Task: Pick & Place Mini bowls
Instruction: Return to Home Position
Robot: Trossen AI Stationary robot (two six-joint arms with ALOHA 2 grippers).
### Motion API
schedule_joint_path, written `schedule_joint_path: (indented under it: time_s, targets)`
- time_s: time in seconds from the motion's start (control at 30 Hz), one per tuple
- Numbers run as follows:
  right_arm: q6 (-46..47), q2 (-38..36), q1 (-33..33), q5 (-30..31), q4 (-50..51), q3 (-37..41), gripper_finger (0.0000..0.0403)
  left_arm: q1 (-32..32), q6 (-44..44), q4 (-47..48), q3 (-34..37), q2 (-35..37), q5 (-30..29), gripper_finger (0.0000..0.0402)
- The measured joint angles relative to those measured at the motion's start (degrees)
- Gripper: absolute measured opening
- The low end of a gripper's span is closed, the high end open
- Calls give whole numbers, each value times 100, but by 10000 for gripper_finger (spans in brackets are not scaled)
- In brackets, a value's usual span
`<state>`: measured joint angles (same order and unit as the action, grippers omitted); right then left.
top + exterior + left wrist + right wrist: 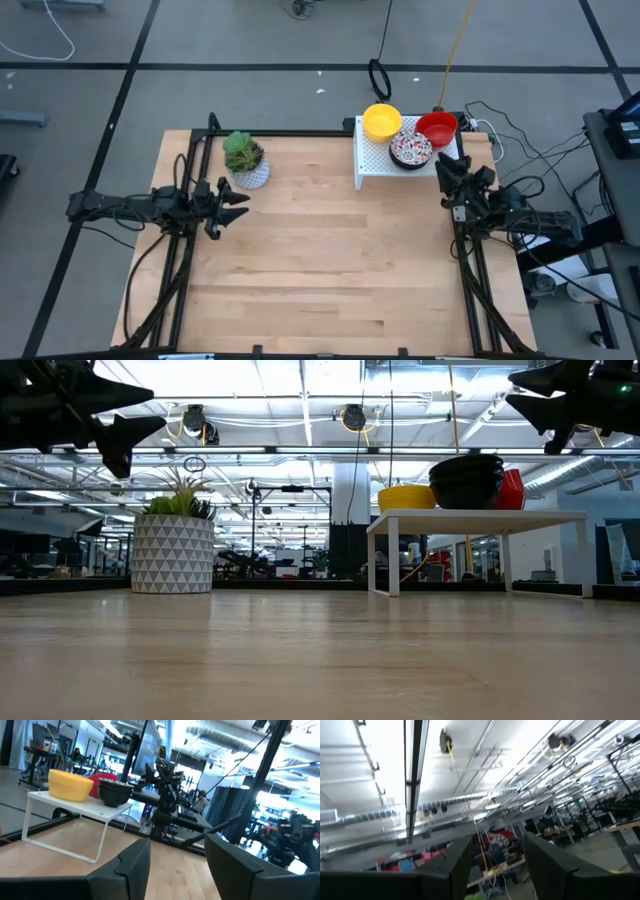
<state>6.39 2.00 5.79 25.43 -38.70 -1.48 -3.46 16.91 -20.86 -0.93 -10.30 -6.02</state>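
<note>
step: return home, judging by bowls point(410, 149) all stacked on shelf point(374, 161) | L gripper point(235, 200) by plant point(243, 152), R gripper point(446, 171) beside shelf, both empty, fingers apart | next: park arms w/o clipping shelf

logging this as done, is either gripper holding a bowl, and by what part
Nothing is held: left gripper and right gripper are both open and empty. The mini bowls sit on the shelf.

On the shelf point(372, 165) at 1 o'clock on the table point(300, 280), the high view sees only the top bowl of the yellow stack point(381, 121), red stack point(436, 127) and patterned stack point(410, 149), so their counts cannot be told. In the low view the patterned stack hides most of the red one, and the top edge cuts off the left arm point(40, 400) and right arm point(590, 390).
</note>
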Motion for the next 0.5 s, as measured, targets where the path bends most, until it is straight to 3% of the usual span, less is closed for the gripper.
schedule_joint_path:
  time_s: [0.5]
  targets:
    - [0, -182, 427, 0, 142, 0, 165, 0, 0, 6, 0, 207, 1, 189]
